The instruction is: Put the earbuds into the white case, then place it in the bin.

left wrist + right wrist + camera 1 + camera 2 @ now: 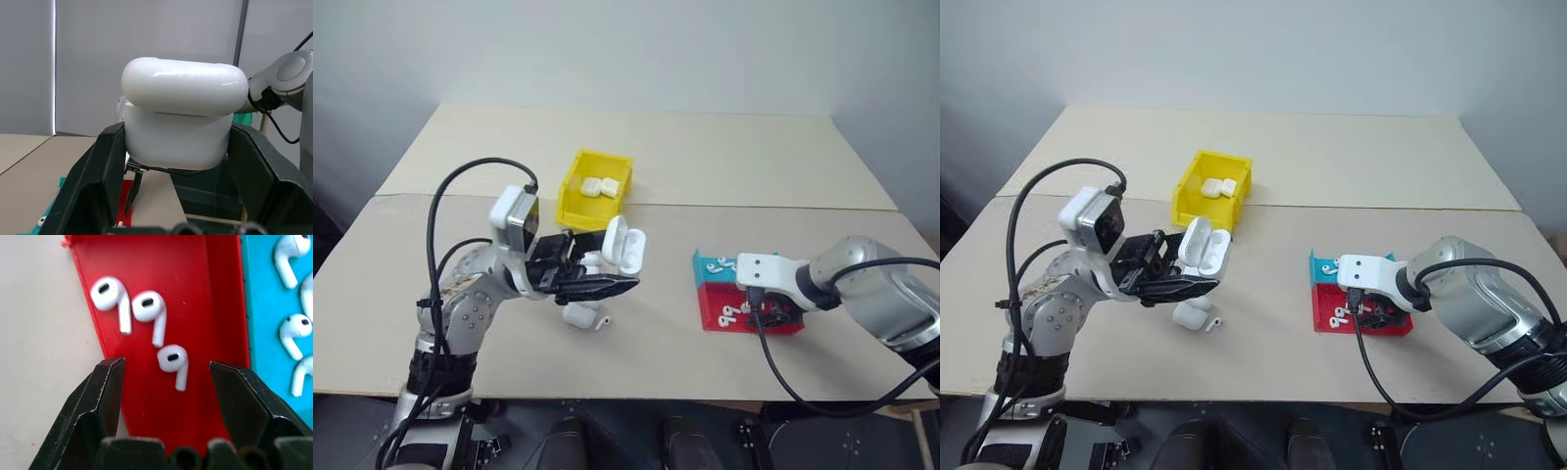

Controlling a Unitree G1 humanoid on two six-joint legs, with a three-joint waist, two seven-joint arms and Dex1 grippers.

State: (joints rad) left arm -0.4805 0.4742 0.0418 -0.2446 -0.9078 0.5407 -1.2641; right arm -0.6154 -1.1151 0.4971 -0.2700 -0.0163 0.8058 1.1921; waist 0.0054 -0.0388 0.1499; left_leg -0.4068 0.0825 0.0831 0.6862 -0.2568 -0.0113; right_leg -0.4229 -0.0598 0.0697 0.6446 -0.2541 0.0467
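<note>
My left claw (pixel 173 215) is squeezed tight on the white case (pixel 178 117), lid up. My right claw (pixel 166 377) is open over the red tray (pixel 195 293), one earbud (pixel 173 362) between its fingers. Next I must drop lower and pinch it gently. The bin (pixel 570 201) waits behind my left claw.

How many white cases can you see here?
5: one open case held in the left end effector, two on the table below it, two in the yellow bin. Others may be hidden.

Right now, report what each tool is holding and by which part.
The left tool clamps the white case by the two sides of its lower body, lid open. The right tool holds nothing, open over the earbuds in the red tray.
</note>
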